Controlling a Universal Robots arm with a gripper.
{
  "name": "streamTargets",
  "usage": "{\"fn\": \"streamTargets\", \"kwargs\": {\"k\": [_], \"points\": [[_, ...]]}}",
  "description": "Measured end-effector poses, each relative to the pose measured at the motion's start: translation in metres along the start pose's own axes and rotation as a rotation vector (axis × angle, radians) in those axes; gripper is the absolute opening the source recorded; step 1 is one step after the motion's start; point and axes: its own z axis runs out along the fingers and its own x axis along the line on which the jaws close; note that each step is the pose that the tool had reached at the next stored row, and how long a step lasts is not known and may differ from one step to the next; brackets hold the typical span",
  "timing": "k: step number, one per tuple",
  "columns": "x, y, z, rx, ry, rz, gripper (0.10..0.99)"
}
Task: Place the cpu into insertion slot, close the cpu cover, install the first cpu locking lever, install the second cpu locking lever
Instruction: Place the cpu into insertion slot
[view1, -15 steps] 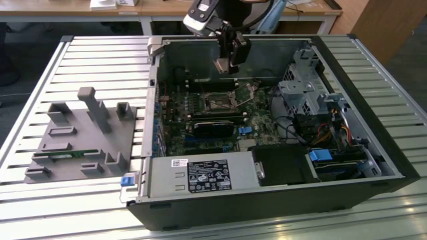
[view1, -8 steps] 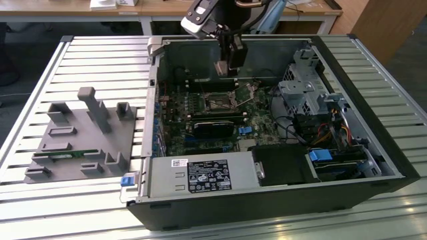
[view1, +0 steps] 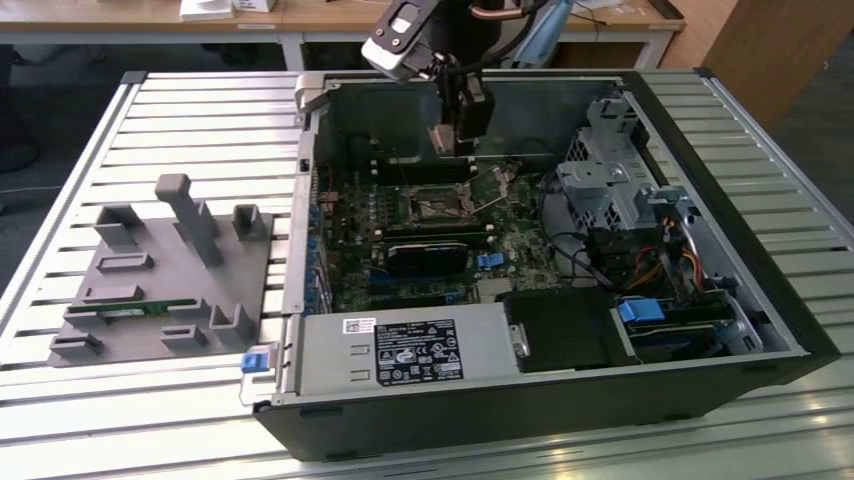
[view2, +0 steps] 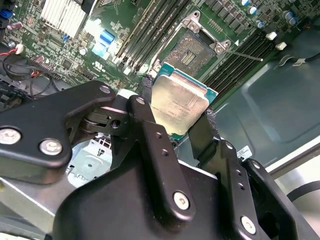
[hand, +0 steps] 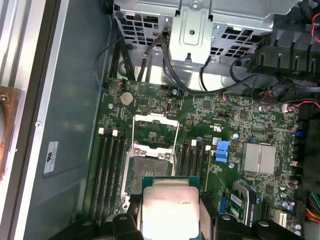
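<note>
The cpu (view2: 180, 97), a small square chip with a dull silver top, sits pinched between my gripper's (view2: 176, 106) black fingers (view2: 146, 90). In the first wrist view the cpu (hand: 169, 205) hangs just short of the open insertion slot (hand: 150, 170), with the gripper (hand: 170, 222) shut on its edges. The silvery cpu cover (hand: 155, 129) stands flipped open beyond the slot. A thin locking lever (view2: 245, 54) sticks out beside the slot (view2: 196, 50). In the exterior view the gripper (view1: 458, 145) hovers inside the case, above the slot (view1: 434, 205).
The open black computer case (view1: 747, 330) lies on a slatted metal table. A power supply (view1: 400, 352) and a drive cage (view1: 614, 190) flank the motherboard. Memory slots (hand: 110, 170) border the socket. A grey fixture (view1: 167, 270) stands at the exterior view's left.
</note>
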Motion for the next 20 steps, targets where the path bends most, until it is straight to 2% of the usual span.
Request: {"fn": "streamTargets", "kwargs": {"k": [20], "points": [[-0.0001, -0.0003, 0.0039, 0.0, 0.0001, 0.0, 0.541]]}}
